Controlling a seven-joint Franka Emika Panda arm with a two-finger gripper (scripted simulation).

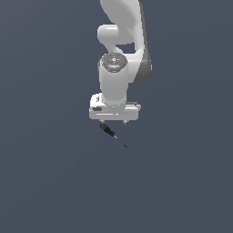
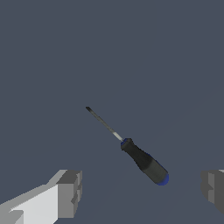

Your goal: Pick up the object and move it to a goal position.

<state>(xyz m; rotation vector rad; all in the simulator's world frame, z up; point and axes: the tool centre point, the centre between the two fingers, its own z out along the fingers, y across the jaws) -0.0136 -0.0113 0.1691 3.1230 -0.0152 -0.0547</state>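
The object [image 2: 142, 159] is a small slim screwdriver with a black handle, blue ends and a thin dark shaft, lying flat on the grey floor. In the exterior view the object [image 1: 109, 132] shows just below the white hand, its shaft pointing toward the exterior view's right and the viewer. My gripper [image 1: 113, 122] hangs above it, pointing down. In the wrist view the two grey fingertips [image 2: 70, 192] stand wide apart, so my gripper [image 2: 142, 192] is open with nothing between them. The handle's end lies between the fingers' line, below them.
A plain dark grey floor [image 1: 50, 182] spreads all around. The white arm [image 1: 120, 41] rises behind the hand in the exterior view. No other objects appear.
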